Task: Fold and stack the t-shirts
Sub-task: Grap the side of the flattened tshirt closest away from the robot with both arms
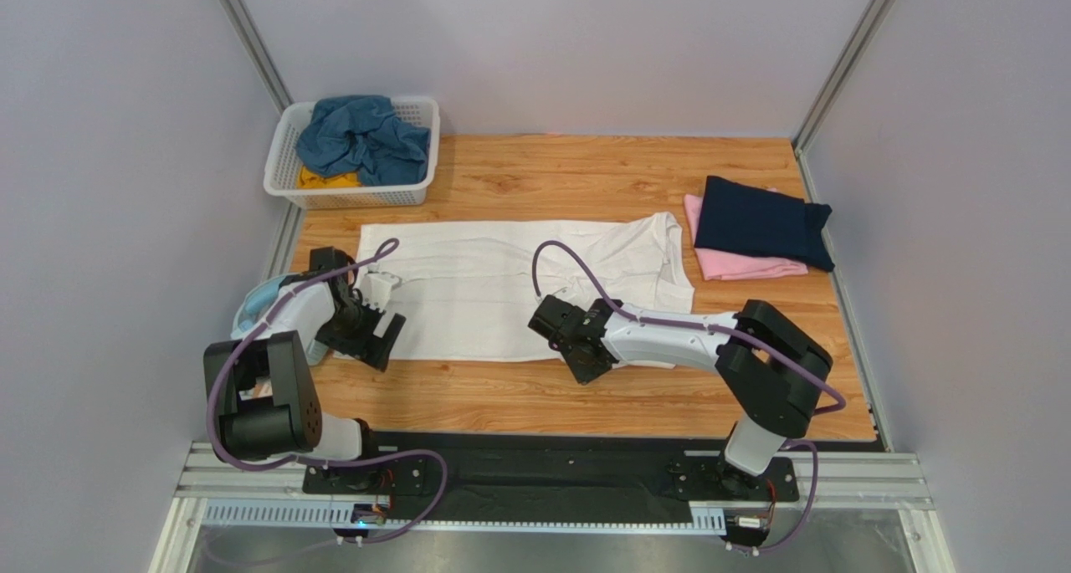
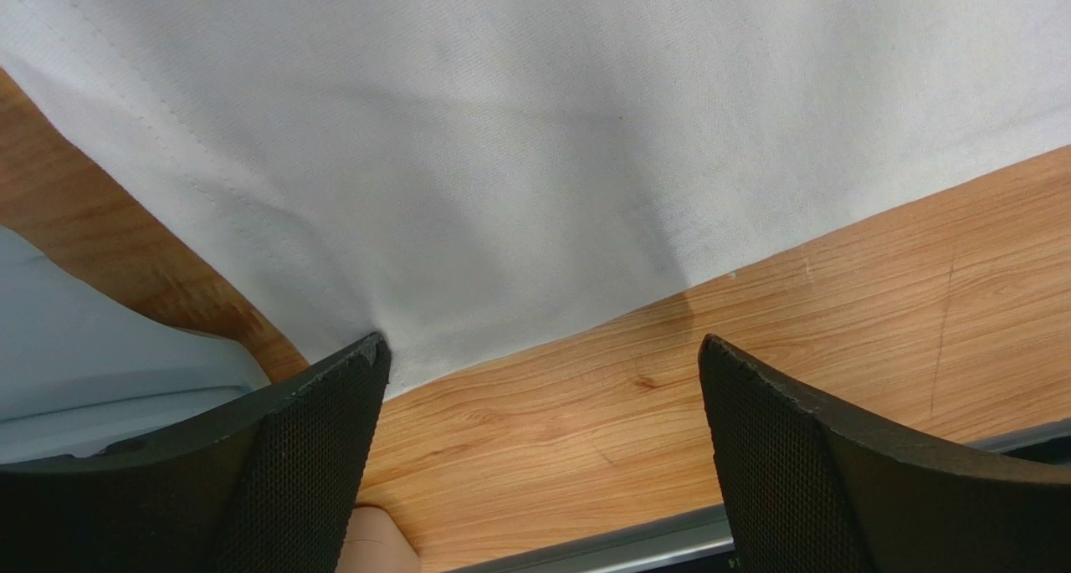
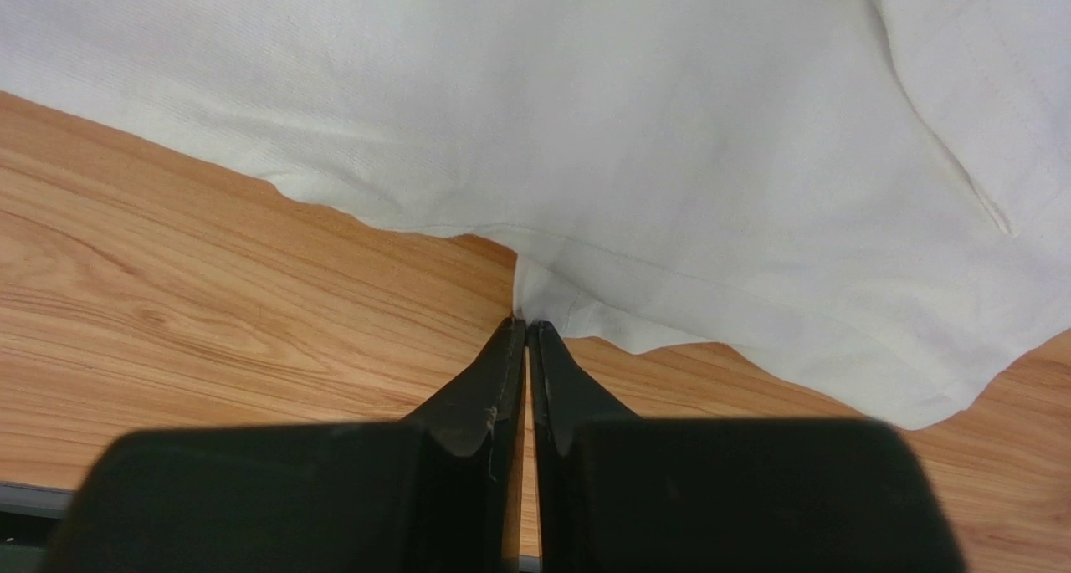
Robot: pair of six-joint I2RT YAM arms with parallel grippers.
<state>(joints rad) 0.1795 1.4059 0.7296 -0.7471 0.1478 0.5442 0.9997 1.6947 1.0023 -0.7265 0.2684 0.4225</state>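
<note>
White woven shirt lies flat on grained wood table; right gripper pinches its hem, left gripper gapes wide; wrist views cut off its far side.

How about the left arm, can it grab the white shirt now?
Probably yes. The left gripper is open right at the near edge of the white shirt, with nothing between them.

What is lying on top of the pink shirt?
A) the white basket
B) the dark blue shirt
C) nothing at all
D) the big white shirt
B: the folded dark blue shirt lies on the pink shirt, and only the pink edges peek out from under it.
</note>
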